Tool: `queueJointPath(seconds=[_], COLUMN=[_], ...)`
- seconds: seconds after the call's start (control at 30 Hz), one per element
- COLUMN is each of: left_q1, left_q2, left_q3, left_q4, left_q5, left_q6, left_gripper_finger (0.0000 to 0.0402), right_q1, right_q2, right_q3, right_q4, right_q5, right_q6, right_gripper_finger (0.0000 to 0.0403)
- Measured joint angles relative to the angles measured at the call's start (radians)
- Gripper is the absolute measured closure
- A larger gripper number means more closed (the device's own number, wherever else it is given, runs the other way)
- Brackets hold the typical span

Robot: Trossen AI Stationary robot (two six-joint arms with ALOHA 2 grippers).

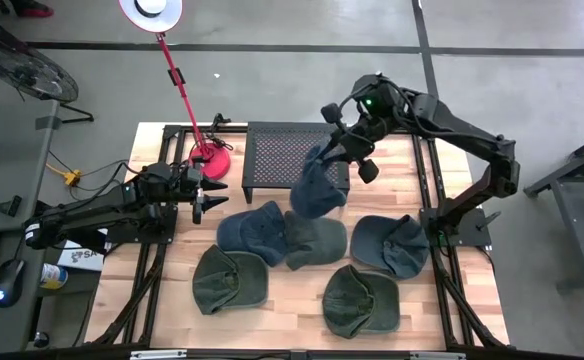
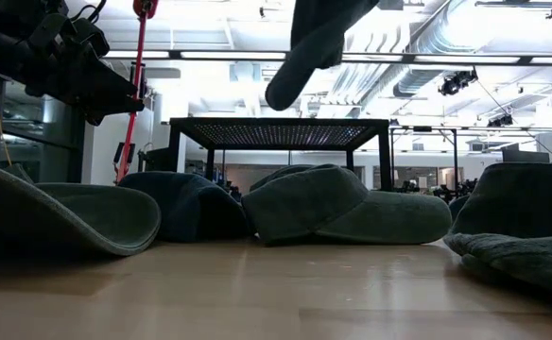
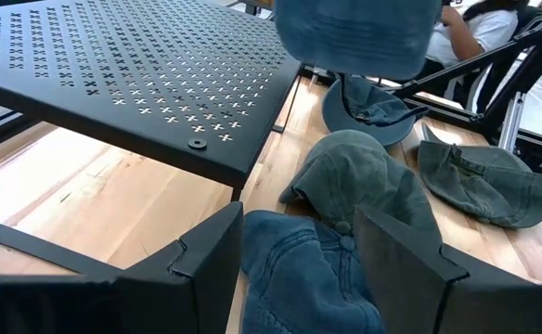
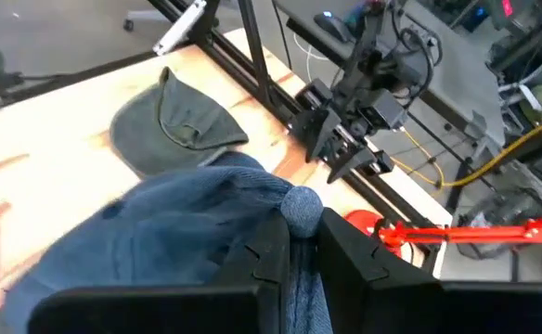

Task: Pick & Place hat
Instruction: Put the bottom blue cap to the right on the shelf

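My right gripper (image 1: 340, 150) is shut on a blue denim hat (image 1: 317, 190) that hangs over the front edge of the black perforated rack (image 1: 297, 150). In the low view the hat (image 2: 314, 42) hangs high above the table. My left gripper (image 1: 208, 196) is open and hovers over the table's left side, next to a second blue hat (image 1: 252, 230) that lies on the wood. In the left wrist view its fingers (image 3: 206, 264) stand apart above that hat (image 3: 299, 278) without touching it. My right gripper pinches the blue hat between its two fingers (image 4: 271, 250) at the crown, right beside the top button (image 4: 301, 209). The fingers come slantwise, more from the side than from above. The hat is lifted clear and hangs slack below them.
More hats lie on the wood: a grey-green one (image 1: 314, 240), a blue-grey one (image 1: 387, 245) and two green ones (image 1: 230, 278) (image 1: 360, 300). A red lamp stand (image 1: 210, 160) stands at the rack's left. A person sits beyond the table (image 3: 480, 23).
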Motion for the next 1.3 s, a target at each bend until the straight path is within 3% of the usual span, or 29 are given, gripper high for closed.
queueJointPath(seconds=[0.33, 0.63, 0.77, 0.93, 1.2, 1.3], left_q1=[0.0, 0.0, 0.0, 0.0, 0.0, 0.0], left_q2=[0.0, 0.0, 0.0, -0.001, 0.0, 0.0], left_q3=[0.0, 0.0, 0.0, 0.0, 0.0, 0.0], left_q4=[0.0, 0.0, 0.001, 0.04, 0.166, 0.229], left_q5=[0.0, 0.0, -0.002, -0.106, -0.135, -0.089], left_q6=[0.0, 0.0, 0.001, -0.001, -0.259, -0.38], left_gripper_finger=[0.0197, 0.0197, 0.0197, 0.0197, 0.0197, 0.0197], right_q1=[0.0, 0.084, 0.143, 0.216, 0.33, 0.362], right_q2=[-0.004, -0.007, -0.008, -0.008, -0.01, -0.01], right_q3=[0.0, 0.001, 0.027, 0.082, 0.131, 0.131], right_q4=[-0.026, -0.053, -0.046, -0.039, 0.12, 0.19], right_q5=[0.019, 0.02, 0.02, 0.022, 0.024, 0.027], right_q6=[-0.023, -0.019, 0.081, 0.194, 0.307, 0.333], right_gripper_finger=[0.037, 0.037, 0.037, 0.037, 0.037, 0.037])
